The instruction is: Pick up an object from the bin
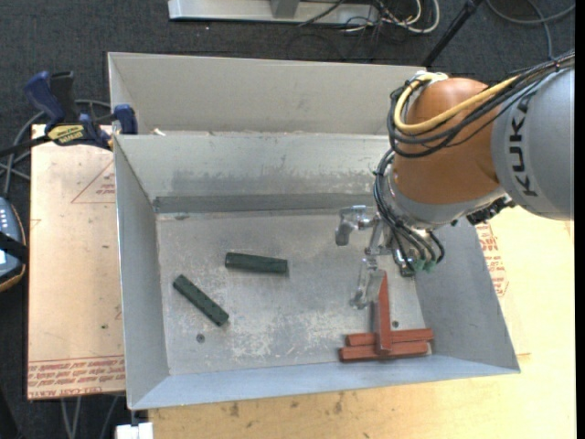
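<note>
One red T-shaped piece (pixel 388 344) near the bin's (pixel 137 273) front-right corner. The gripper (pixel 367 291) hangs by its stem, probably the easiest part to grab. Can't tell how wide it's open.

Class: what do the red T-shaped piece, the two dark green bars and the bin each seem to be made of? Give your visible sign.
The red T-shaped piece is probably painted wood or plastic: even matte colour, square edges. The upper dark green bar and the lower-left dark green bar look alike: matte, no glint. The bin is dull grey sheet metal, with folded walls and a scuffed, speckled floor.
</note>
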`<act>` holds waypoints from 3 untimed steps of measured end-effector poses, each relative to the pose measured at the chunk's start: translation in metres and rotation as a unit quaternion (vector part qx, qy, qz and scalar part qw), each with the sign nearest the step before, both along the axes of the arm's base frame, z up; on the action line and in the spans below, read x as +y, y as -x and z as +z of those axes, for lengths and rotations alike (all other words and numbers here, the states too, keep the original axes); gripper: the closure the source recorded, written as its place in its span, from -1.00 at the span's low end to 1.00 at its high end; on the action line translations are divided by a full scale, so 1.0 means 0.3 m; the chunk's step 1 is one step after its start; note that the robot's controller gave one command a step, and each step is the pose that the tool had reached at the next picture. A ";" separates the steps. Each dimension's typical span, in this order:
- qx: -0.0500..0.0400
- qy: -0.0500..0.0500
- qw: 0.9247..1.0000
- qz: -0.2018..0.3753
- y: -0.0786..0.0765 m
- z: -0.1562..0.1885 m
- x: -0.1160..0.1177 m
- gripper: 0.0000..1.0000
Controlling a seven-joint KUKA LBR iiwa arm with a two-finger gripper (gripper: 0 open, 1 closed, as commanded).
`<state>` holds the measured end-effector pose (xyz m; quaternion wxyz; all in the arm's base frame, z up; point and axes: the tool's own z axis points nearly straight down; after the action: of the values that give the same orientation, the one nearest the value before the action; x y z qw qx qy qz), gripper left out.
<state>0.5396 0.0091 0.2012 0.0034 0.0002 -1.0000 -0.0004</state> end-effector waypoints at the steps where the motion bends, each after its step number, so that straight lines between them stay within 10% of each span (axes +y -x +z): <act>1: -0.003 -0.001 0.997 0.074 -0.153 -0.267 0.209 -1.00; 2: -0.004 -0.001 0.993 0.121 -0.258 -0.445 0.248 -1.00; 3: -0.006 -0.001 0.993 0.121 -0.262 -0.433 0.246 1.00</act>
<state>0.6181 0.0829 0.0712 -0.0024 0.1207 -0.9927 -0.0009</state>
